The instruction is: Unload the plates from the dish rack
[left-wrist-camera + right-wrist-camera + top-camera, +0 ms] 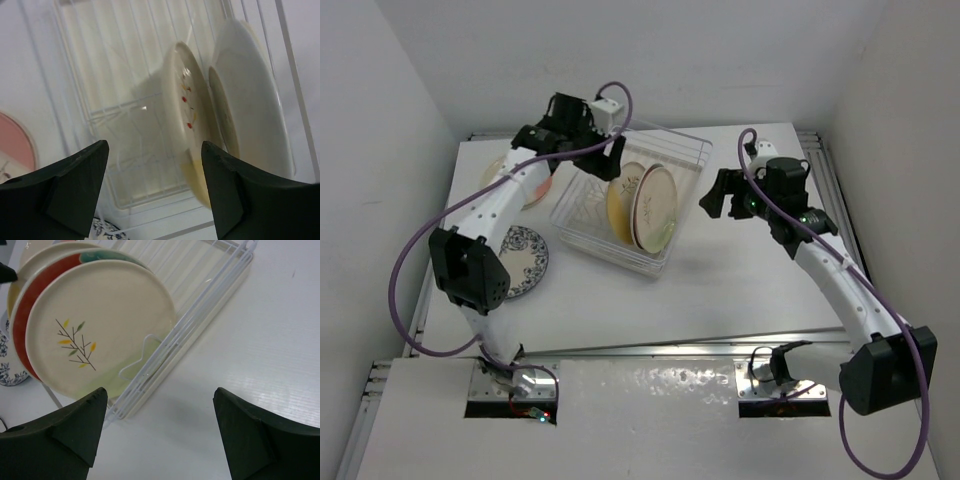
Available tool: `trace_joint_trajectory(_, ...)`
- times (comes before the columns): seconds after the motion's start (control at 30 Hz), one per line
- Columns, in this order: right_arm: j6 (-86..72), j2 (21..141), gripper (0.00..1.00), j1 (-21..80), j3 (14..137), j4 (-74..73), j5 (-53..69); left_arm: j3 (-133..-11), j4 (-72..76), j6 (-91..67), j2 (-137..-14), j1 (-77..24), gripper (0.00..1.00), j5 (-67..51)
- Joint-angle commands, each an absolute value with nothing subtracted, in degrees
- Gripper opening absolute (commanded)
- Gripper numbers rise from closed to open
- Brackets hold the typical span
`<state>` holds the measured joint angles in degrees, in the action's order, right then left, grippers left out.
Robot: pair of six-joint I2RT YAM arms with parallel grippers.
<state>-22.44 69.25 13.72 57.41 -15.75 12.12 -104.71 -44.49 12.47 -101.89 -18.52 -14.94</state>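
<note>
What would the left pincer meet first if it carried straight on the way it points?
Probably the bare base of the dish rack, beside the nearest cream plate; depth is unclear.

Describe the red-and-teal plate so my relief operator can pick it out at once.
Find the clear dish rack on the table. Among the plates standing on edge in it, the red-and-teal plate sits just behind the cream plate with a twig motif. It alone has a coloured rim.
</note>
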Motion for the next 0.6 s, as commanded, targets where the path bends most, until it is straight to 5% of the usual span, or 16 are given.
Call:
trace_joint_trajectory(0.0,-20.9,66.3,0.86,14.1,55.5,-15.6,10.8,-104.1,-45.2,10.7,-101.7,-21.5,0.72,-11.2)
trace_joint_trajectory(0.2,-21.5,65.4,0.86,14.1,53.4,-15.6,10.7,-99.6,-42.8,10.6,-102.5,-25.0,0.64,-5.1)
trace_joint_trajectory(0.57,-22.3,66.7,0.86,14.1,52.1,-14.8,13.1,-102.4,-42.5,6.9,-103.8,-25.8,0.03,-7.0)
